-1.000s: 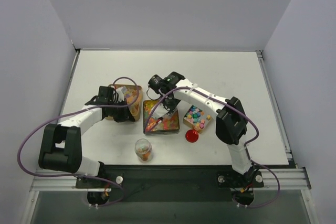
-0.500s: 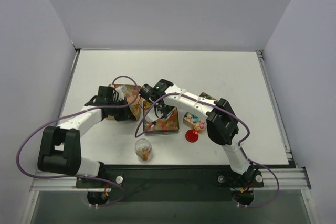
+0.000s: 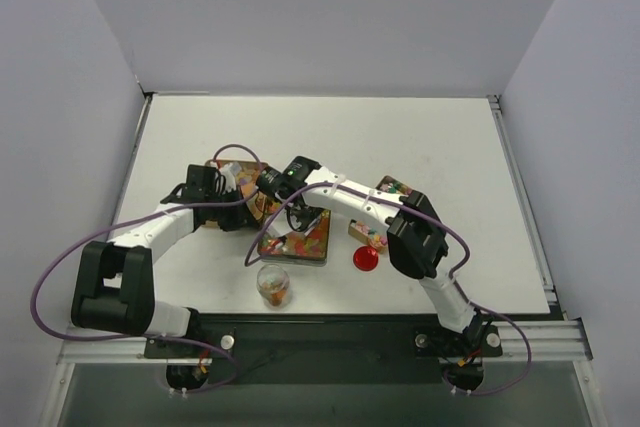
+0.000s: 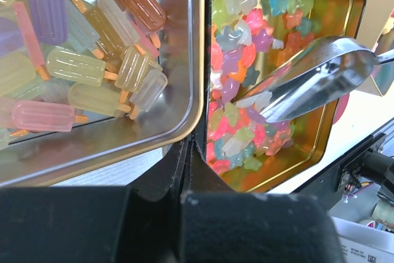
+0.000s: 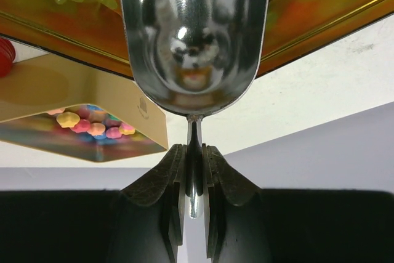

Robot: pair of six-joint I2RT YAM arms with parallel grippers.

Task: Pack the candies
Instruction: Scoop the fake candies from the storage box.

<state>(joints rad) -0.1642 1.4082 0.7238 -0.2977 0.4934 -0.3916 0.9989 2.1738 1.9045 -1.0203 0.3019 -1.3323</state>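
Pinching the thin handle of a metal scoop btwn pressed-together fingers, the right gripper holds the bowl inside the gold tin, lip down among the candies, which are heaped toward the side next to a silver tin of popsicle sweets. Left gripper is closed tight at the seam btwn the two tins; can't tell if it nips a rim. Plastic cup w/ a few sweets stands just near-side of the gold tin, red lid off its near right corner.

A steel scoop rests among the candies in the gold tin, beside a silver tray.
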